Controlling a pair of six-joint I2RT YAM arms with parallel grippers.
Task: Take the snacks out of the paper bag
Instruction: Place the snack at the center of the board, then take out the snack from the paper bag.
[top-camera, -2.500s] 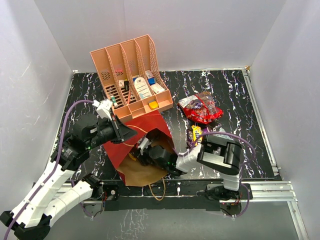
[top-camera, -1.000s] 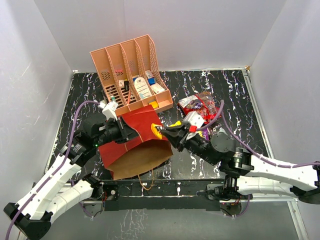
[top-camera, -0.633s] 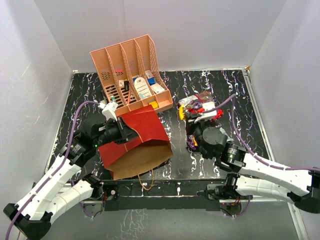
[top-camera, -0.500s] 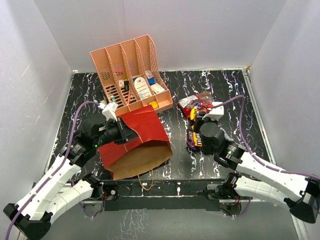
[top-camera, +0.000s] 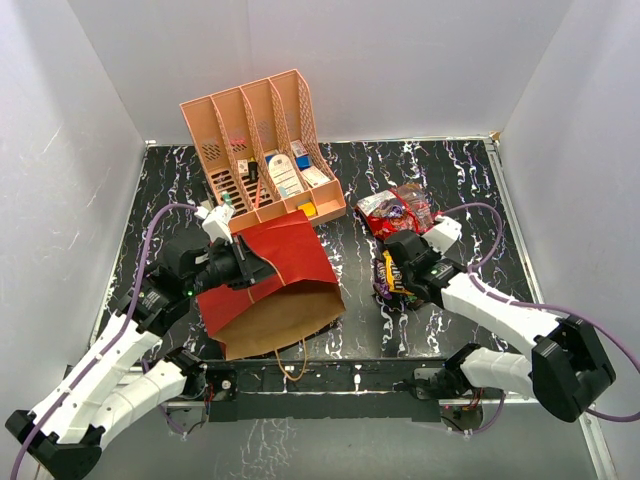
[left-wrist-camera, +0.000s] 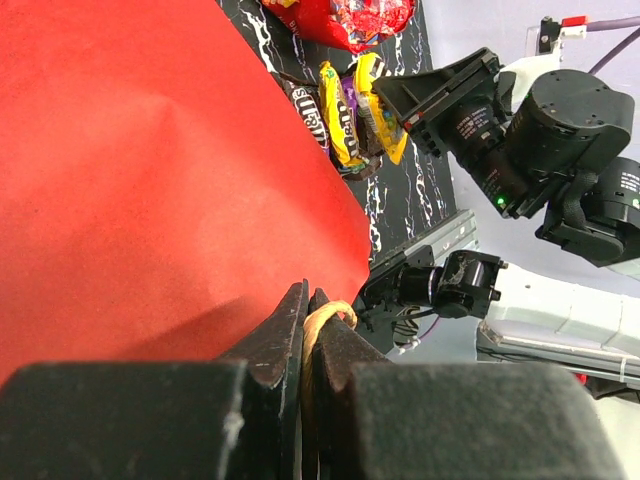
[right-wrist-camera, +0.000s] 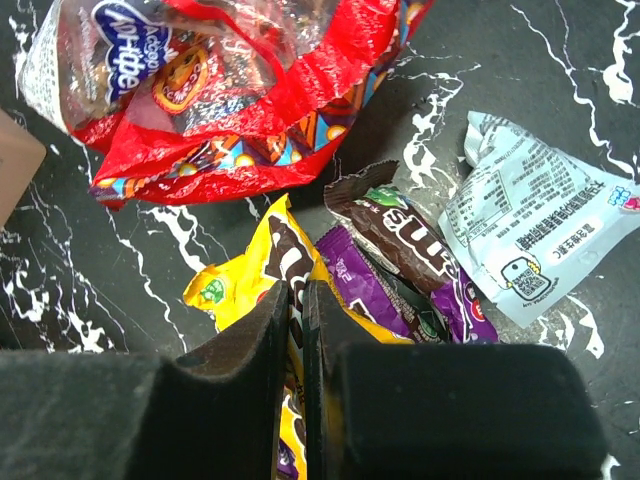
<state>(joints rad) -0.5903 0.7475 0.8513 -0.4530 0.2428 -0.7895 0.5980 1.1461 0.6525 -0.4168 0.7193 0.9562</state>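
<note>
Your left gripper (left-wrist-camera: 305, 300) pinches the cord handle (left-wrist-camera: 326, 318) of the paper bag (left-wrist-camera: 150, 200); your right gripper (right-wrist-camera: 297, 300) clamps the yellow candy pack (right-wrist-camera: 245, 285), shiny red bag (right-wrist-camera: 250, 130) just ahead.

One paper bag (top-camera: 290, 255) and one pink organizer (top-camera: 205, 135) of four slots are shown. Six snack packets are counted: one red bag (right-wrist-camera: 230, 130), one yellow pack (right-wrist-camera: 250, 280), a second yellow pack (left-wrist-camera: 338, 120), one purple pack (right-wrist-camera: 365, 285), one brown pack (right-wrist-camera: 400, 235), one pale wrapper (right-wrist-camera: 530, 220).

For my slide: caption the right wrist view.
Right fingers pinch the yellow candy pack beside red bag, purple pack, silvery wrapper.
</note>
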